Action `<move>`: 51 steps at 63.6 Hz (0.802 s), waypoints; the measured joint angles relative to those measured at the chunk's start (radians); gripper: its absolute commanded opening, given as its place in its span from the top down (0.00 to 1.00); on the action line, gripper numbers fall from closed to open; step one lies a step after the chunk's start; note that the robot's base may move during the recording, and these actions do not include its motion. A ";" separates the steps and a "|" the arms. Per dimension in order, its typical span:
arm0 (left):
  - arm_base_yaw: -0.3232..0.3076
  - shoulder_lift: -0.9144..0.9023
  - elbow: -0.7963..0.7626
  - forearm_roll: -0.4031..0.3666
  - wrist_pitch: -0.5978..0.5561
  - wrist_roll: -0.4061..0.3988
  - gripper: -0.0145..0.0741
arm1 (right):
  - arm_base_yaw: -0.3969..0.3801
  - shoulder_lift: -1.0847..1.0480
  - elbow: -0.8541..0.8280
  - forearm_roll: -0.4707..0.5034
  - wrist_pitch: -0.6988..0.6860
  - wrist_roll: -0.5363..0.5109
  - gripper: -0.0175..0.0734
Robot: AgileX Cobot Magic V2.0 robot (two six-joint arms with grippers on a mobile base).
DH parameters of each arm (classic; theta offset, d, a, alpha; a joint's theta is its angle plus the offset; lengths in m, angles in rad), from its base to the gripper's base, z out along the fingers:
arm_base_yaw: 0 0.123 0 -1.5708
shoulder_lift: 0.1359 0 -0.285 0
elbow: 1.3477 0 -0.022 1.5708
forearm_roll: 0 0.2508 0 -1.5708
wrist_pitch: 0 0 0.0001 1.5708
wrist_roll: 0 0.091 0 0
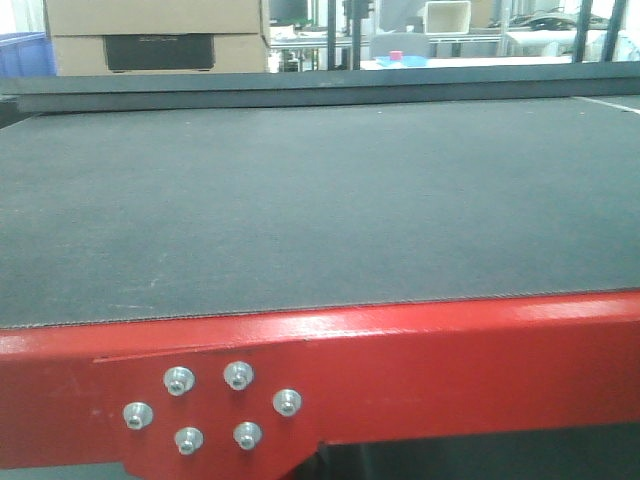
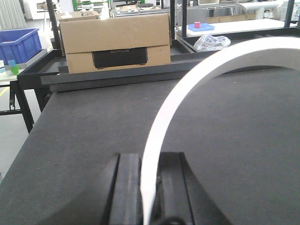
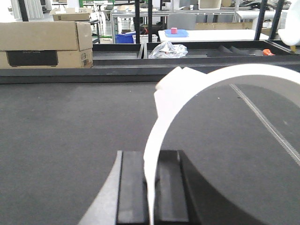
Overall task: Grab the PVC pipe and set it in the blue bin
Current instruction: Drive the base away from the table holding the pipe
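In the left wrist view my left gripper (image 2: 149, 157) is shut on a PVC pipe (image 2: 187, 79), a thin white arc that rises from between the black fingers and curves off to the right. My right gripper (image 3: 152, 154) is likewise shut on a white PVC pipe arc (image 3: 161, 122), whose flat end tab (image 3: 174, 86) stands above the fingers. Whether the two views show one piece or two, I cannot tell. A blue bin (image 2: 18, 42) sits off the table's far left corner, also seen in the front view as the blue bin (image 1: 25, 55). Neither gripper shows in the front view.
The dark mat table (image 1: 320, 200) has a red front frame (image 1: 400, 370). A cardboard box (image 2: 115, 42) stands behind its far edge. Black trays hold a crumpled plastic bag (image 3: 168, 49). A white table (image 3: 211, 33) with a small blue tray lies farther back.
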State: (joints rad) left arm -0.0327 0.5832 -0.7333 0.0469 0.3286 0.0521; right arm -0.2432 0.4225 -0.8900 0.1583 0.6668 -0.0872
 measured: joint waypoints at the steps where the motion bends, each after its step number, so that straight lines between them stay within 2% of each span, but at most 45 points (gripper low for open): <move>1: 0.000 0.000 0.000 0.000 0.000 0.000 0.96 | 0.000 0.000 0.000 0.000 0.000 0.000 0.99; 51: 0.000 -0.002 0.000 0.002 0.000 0.000 0.96 | 0.000 0.000 0.000 0.000 0.000 0.000 0.99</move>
State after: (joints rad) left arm -0.0327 0.5807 -0.7333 0.0489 0.3286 0.0521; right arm -0.2432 0.4225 -0.8900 0.1588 0.6668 -0.0872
